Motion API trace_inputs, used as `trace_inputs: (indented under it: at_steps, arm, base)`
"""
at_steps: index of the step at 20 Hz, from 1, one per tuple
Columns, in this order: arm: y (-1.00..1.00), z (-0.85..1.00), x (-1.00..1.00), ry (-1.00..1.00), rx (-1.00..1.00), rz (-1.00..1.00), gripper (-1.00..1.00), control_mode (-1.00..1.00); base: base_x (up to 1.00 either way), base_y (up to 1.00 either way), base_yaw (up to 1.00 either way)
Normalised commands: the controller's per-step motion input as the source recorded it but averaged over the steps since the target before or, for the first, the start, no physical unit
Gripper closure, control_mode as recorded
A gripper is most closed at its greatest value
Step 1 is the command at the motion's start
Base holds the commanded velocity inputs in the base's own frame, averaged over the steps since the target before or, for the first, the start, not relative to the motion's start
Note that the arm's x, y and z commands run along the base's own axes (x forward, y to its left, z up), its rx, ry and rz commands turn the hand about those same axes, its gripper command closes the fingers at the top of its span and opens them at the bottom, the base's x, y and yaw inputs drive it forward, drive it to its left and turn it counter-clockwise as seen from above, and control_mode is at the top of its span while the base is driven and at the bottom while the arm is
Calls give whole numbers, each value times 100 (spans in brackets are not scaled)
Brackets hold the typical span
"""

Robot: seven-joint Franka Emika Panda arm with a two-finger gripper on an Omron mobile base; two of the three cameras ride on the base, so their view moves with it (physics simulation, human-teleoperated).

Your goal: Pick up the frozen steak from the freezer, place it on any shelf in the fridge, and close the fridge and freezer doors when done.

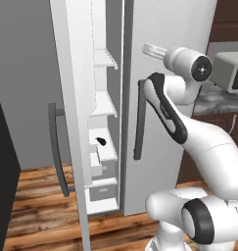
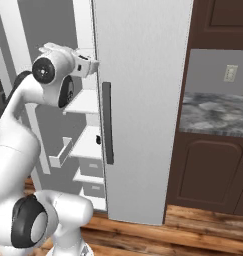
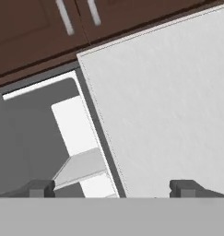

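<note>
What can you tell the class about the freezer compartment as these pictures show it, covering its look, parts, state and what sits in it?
The freezer is the narrow tall compartment on the left of the pale grey side-by-side unit. Its door stands swung open, edge toward the camera, with a dark grey vertical bar handle. Inside are white, plastic-looking shelves stacked above grey drawers. A small black lump lies on a lower shelf. The fridge door beside it is shut.

Base views flank the freezer (image 1: 103, 122); hand view looks close
</note>
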Motion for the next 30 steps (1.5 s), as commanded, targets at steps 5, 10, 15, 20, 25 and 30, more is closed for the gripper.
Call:
trace_inputs:
  at_steps: [5,10,15,20,25,30]
  arm:
    - [46,31,-100,-1,-37,0,-100,-100]
    - [51,17,-100,0,-38,0,-100,-100]
    - [92,0,-99,0,-35,0,-100,-100]
    - [100,-19,-89,-3,-32,0,-100,-100]
    - [100,-14,-23,3,-31,0,-100,-100]
    - [98,-9,43,3,-26,-2,-100,-100]
  base:
    - [0,0,0]
    - [0,0,0]
    - [0,0,0]
    - [0,0,0]
    - [0,0,0]
    - [0,0,0]
